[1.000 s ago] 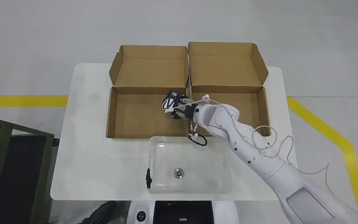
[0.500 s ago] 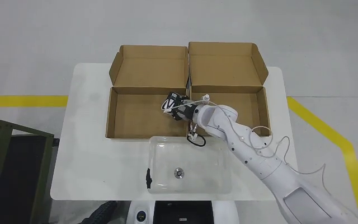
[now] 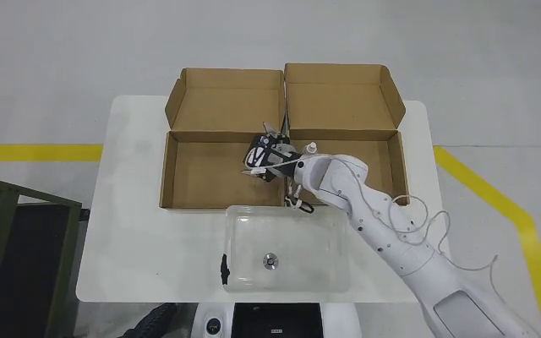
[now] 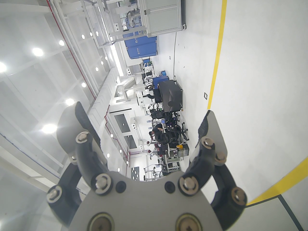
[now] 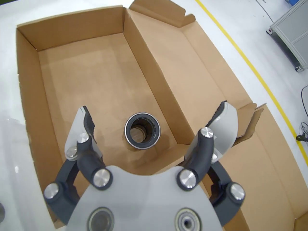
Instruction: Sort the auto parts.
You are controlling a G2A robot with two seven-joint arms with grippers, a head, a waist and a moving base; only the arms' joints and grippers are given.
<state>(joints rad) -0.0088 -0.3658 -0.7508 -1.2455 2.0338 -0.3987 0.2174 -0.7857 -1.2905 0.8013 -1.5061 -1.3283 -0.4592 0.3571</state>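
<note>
The white bench [image 3: 135,211] carried two open cardboard boxes side by side at its far half, their lids folded back. The left box [image 3: 207,173] and the right box [image 3: 376,165] touched along one shared wall. A clear plastic tray [image 3: 325,245] sat on the near half of the bench, just in front of the boxes.

The right arm [image 3: 380,228] extended diagonally across the right box and one corner of the tray. The right gripper [image 3: 260,157] hung over the far right corner of the left box, beside the shared wall. In the right wrist view this gripper [image 5: 154,110] had its fingers spread wide, one finger [image 5: 83,123] over the box floor [image 5: 79,78] and the other over the lid fold. The fingers held nothing and touched nothing.

The left gripper [image 4: 143,110] pointed away from the bench across the hall, with its fingers spread apart.

A short cylindrical sleeve [image 5: 142,131], dark-rimmed and metallic, stood upright on the floor of the left box. Its open bore faced up. It sat near the rear wall, below the right gripper and between its fingers in the wrist view, apart from both.

A small round part [image 3: 270,260] lay on the tray floor, toward its left half.
</note>
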